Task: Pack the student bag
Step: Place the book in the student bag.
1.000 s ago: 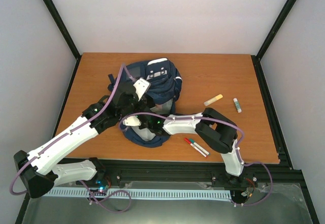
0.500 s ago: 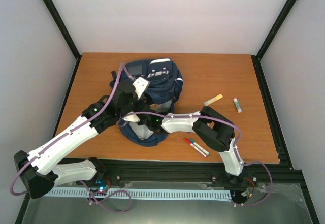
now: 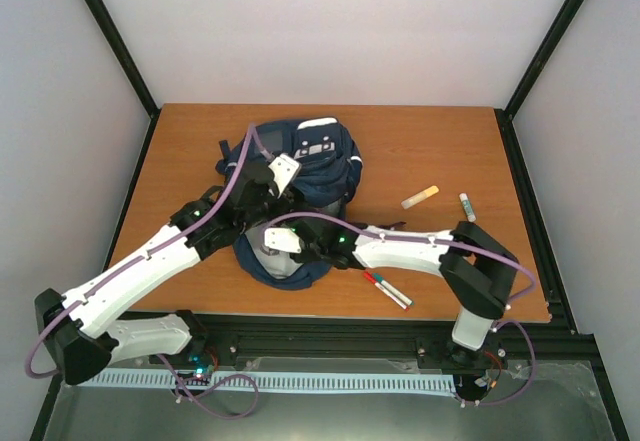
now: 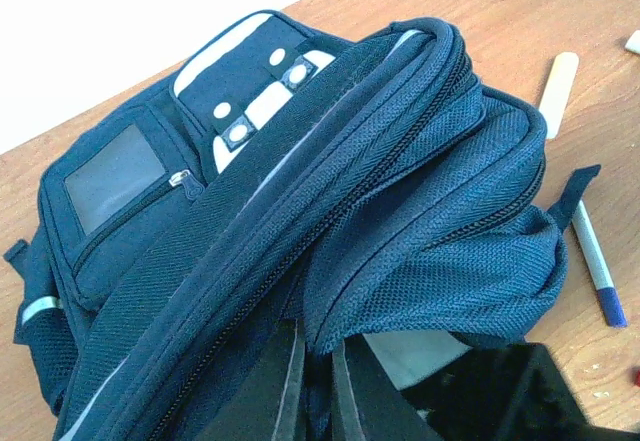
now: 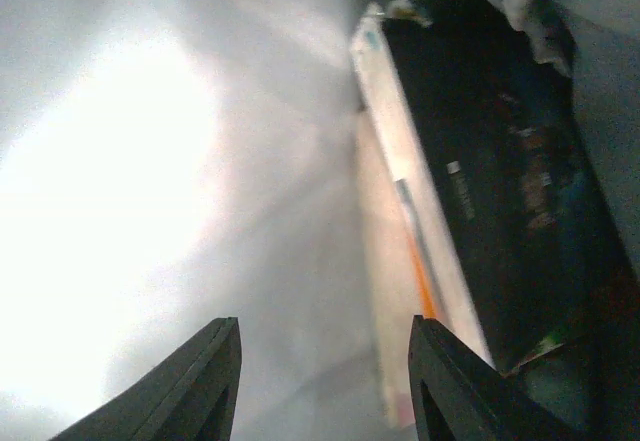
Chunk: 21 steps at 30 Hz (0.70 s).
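The student bag [image 3: 315, 161], navy with a white patch, lies at the middle of the table with its mouth toward me. My left gripper [image 3: 290, 189] is shut on the upper rim of the bag's opening [image 4: 330, 336] and holds the fabric up; the pinched edge runs between both fingers [image 4: 285, 391]. My right gripper [image 3: 293, 248] reaches into the bag's mouth. In the right wrist view its jaws [image 5: 325, 366] stand open on nothing, over pale grey lining [image 5: 180, 191]. A dark flat book with a white edge [image 5: 470, 191] lies inside the bag to their right.
Two pens, one red-capped and one blue [image 3: 386, 288], lie on the table right of the bag; the blue one [image 4: 595, 261] is near the bag's corner. A cream stick [image 3: 420, 196] and a small white tube [image 3: 467, 206] lie farther right.
My right gripper's jaws have opened wider inside the bag, and the right arm's elbow has swung out to the right. The left gripper still holds the bag's rim in the same place.
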### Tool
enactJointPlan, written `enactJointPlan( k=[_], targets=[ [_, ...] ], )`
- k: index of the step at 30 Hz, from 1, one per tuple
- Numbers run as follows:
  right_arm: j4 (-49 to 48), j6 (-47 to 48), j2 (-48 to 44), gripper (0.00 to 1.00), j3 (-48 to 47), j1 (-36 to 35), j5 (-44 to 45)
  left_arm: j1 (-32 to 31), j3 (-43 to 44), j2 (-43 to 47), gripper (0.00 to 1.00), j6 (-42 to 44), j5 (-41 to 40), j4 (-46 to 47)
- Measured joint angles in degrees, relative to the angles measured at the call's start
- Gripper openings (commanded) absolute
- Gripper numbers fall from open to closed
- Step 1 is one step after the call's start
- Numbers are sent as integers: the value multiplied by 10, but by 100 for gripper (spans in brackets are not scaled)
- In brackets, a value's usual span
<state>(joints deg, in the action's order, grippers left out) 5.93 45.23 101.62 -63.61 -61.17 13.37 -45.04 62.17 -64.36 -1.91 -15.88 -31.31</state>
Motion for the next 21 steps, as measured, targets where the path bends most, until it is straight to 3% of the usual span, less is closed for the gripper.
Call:
enactJointPlan(
  k=[13, 21],
  targets=[
    [175, -55, -258, 49, 155, -3, -191, -6, 38, -116, 5, -19, 33, -14],
    [242, -69, -434, 49, 226, 35, -248, -9, 81, -206, 10, -43, 70, -36]
  ],
)
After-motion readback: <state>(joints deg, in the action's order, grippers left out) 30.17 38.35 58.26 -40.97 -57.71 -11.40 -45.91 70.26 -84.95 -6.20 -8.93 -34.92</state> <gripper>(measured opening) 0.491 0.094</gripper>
